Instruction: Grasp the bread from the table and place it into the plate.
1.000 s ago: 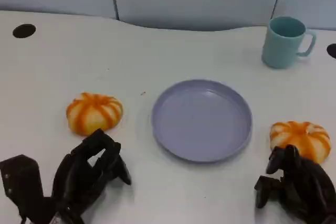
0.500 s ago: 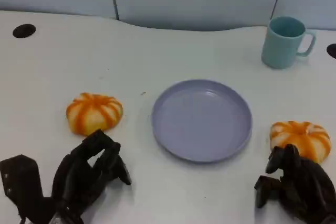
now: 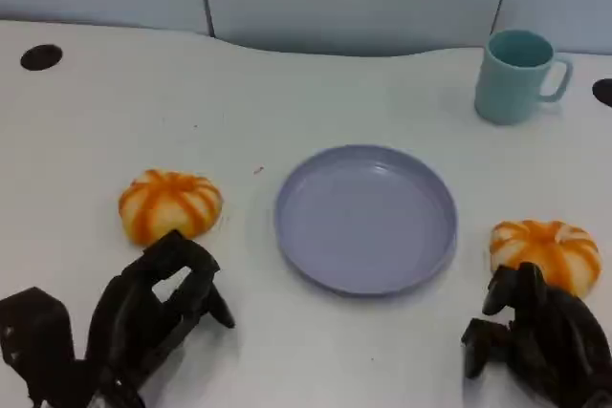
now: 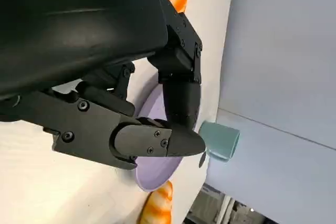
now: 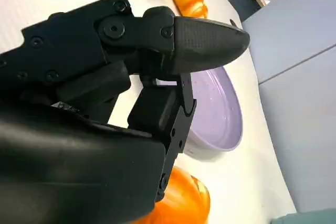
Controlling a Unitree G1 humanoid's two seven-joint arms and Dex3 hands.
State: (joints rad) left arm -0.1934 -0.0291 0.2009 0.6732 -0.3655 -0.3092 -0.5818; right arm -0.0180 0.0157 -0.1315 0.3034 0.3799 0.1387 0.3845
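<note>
From the head view, two pieces of bread are lying on the bench: the left bread (image 3: 170, 205) and the right bread (image 3: 546, 251), either side of the empty plate (image 3: 366, 218). The left hand (image 3: 153, 312) is hovering near its bun, fingers nearly closed, holding nothing. The right hand (image 3: 535, 336) is sitting just beside its bun, fingers curled in on nothing.

In the left wrist view, the fingers (image 4: 178, 90) are pointing over the plate.

In the right wrist view, the bun is lying just beside the hand. It is probably soft and light; taking it gently around the sides seems best. The path to the low rim is looking open.
</note>
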